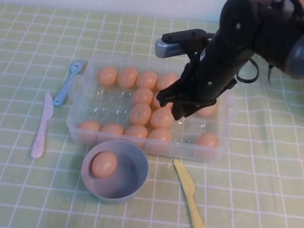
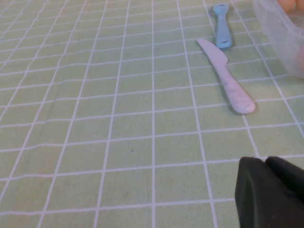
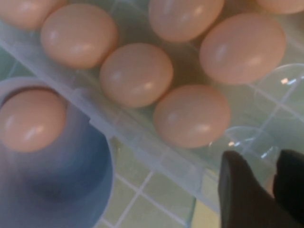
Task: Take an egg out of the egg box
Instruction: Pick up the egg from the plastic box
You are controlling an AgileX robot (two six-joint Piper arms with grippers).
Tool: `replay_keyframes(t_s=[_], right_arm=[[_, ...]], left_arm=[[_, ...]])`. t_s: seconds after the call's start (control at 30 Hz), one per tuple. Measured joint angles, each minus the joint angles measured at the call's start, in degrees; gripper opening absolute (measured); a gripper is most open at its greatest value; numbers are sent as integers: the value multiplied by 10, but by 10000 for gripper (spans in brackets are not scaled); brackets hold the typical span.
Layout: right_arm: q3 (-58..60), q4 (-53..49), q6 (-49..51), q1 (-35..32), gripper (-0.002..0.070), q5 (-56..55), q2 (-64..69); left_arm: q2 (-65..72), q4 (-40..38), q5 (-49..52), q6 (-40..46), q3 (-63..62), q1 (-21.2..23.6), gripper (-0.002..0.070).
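The clear plastic egg box [image 1: 219, 151] stands mid-table and holds several peach-orange eggs. My right gripper [image 1: 180, 110] hangs over the right-middle of the box, just right of one egg [image 1: 162, 118]. In the right wrist view its fingers [image 3: 274, 159] stand a little apart with nothing between them, above the box's front wall [image 3: 133, 137] and beside a front-row egg [image 3: 192, 115]. My left gripper [image 2: 265, 160] is out of the high view. It sits low over bare cloth with its fingers together and nothing in them.
A grey-blue bowl [image 1: 141, 167] with one egg [image 1: 104, 164] stands in front of the box, also in the right wrist view [image 3: 102, 190]. A lilac knife [image 1: 42, 127] and a blue utensil [image 1: 68, 81] lie left of the box. A yellow knife [image 1: 191, 202] lies at the front right.
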Motion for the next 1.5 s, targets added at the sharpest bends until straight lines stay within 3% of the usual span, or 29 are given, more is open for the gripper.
replay_keyframes(t_s=[0.27, 0.37, 0.9, 1.5], right_arm=[[-66, 1, 105, 1, 421, 14, 70], [-78, 1, 151, 1, 488, 13, 89], [-83, 2, 218, 1, 515, -57, 109], [-83, 7, 222, 1, 515, -72, 135]], left_arm=[[0, 0, 0, 0, 0, 0, -4], [0, 0, 0, 0, 0, 0, -4], [0, 0, 0, 0, 0, 0, -4], [0, 0, 0, 0, 0, 0, -4]])
